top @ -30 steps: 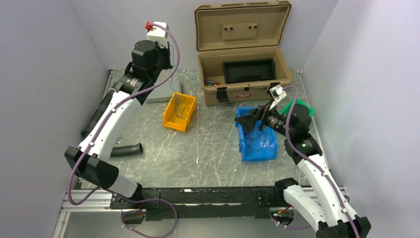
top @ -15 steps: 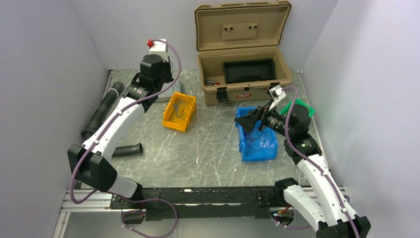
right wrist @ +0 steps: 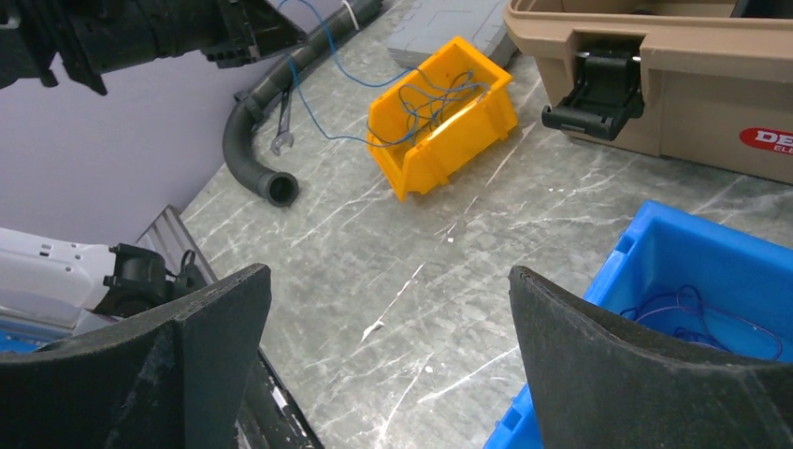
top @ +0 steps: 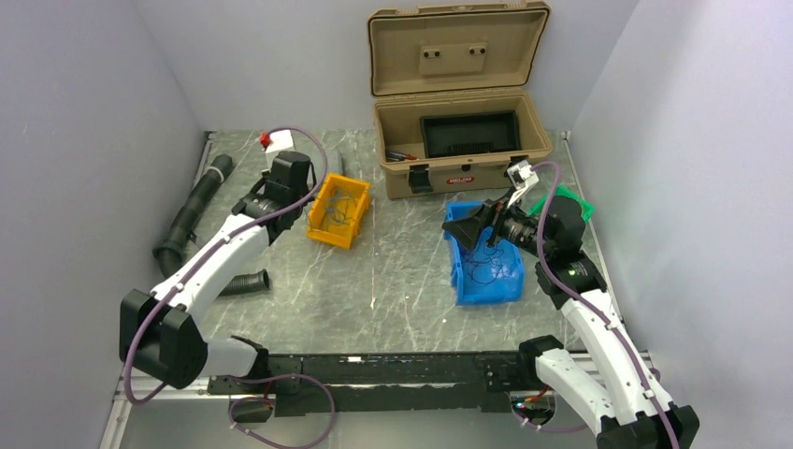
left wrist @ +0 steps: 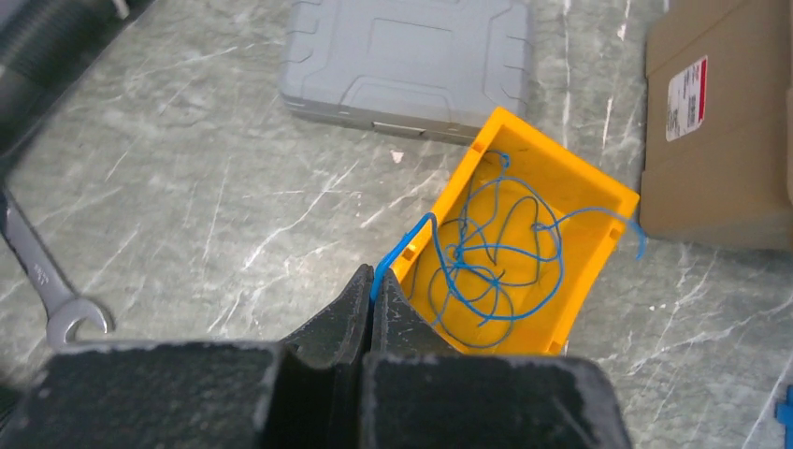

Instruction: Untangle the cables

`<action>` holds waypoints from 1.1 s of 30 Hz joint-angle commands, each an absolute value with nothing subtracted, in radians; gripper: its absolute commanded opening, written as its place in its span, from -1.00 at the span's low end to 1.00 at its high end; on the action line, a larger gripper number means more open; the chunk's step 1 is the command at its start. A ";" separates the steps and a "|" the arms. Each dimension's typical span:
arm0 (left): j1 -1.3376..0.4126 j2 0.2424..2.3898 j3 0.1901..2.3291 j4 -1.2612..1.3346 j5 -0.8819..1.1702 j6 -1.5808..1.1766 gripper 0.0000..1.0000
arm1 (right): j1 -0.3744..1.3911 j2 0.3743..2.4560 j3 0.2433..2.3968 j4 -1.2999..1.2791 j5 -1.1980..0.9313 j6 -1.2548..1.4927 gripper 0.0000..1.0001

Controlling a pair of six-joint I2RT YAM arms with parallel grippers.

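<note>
Two bins are seen to share the cables between them. On the left, the yellow bin (left wrist: 612, 198) holds a loose knot of thin blue wire (left wrist: 486, 271). One strand of it (left wrist: 404, 251) is led out over the near rim, and another end is hung over the far wall. The near strand is pinched between the closed fingers of the left gripper (left wrist: 372, 295), well above the bin.

Further right, a smaller coil of dark wire (right wrist: 701, 313) is held in the blue bin (right wrist: 645, 245). The right gripper (right wrist: 388, 290) is poised over that bin with its jaws spread wide and nothing between them.

The wires are judged to be very light, limp and smooth-skinned. Little force should be needed, but a strand this fine could be lost from the pads. The loops are likely to snag on one another, and the light yellow bin may be dragged or tipped if the knot is pulled tight. Hold is best taken at a free end, as is done on the left. The heart of the knot should be avoided, since it would only be cinched.
</note>
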State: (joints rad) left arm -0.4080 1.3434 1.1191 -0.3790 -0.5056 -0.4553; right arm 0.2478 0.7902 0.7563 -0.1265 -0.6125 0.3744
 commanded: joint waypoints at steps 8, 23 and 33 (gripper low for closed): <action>-0.405 1.164 0.990 -0.413 -0.657 -0.664 -1.00 | 0.253 0.807 0.771 -0.086 -0.633 0.378 1.00; -0.404 1.340 1.097 -0.455 -0.515 -0.592 -1.00 | 0.252 0.793 0.759 -0.096 -0.621 0.383 1.00; -0.405 1.604 1.310 -0.484 -0.391 -0.498 -1.00 | 0.253 0.772 0.762 -0.122 -0.604 0.366 1.00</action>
